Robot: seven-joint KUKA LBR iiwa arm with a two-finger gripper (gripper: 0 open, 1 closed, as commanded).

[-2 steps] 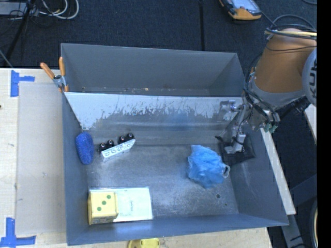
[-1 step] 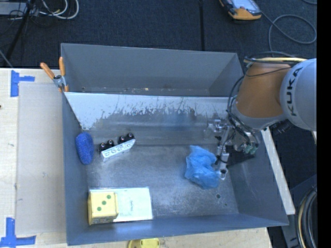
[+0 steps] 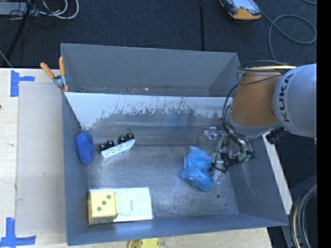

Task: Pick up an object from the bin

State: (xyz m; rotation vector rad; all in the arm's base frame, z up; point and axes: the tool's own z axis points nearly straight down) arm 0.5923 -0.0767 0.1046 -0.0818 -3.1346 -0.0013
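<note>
Claw (image 3: 220,164) hangs low at the right side of the grey bin (image 3: 155,87), just beside a crumpled blue cloth (image 3: 196,170) lying on the floor there; whether it is open or closed cannot be told.

Grey metal bin (image 3: 155,74) viewed from above, with the arm (image 3: 300,99) and its orange wrist cover (image 3: 253,105) reaching in from the right; the gripper (image 3: 218,168) is low over the right part of the floor, just beside the right edge of a crumpled blue bag-like wad (image 3: 197,170), though contact cannot be made out. Well apart on the left lie a blue cylindrical roll (image 3: 84,148) and, just beside it, a white strip carrying black knobs (image 3: 117,146). At the front left corner a yellow box with green dots (image 3: 102,206) lies against a white card (image 3: 134,203).
</note>
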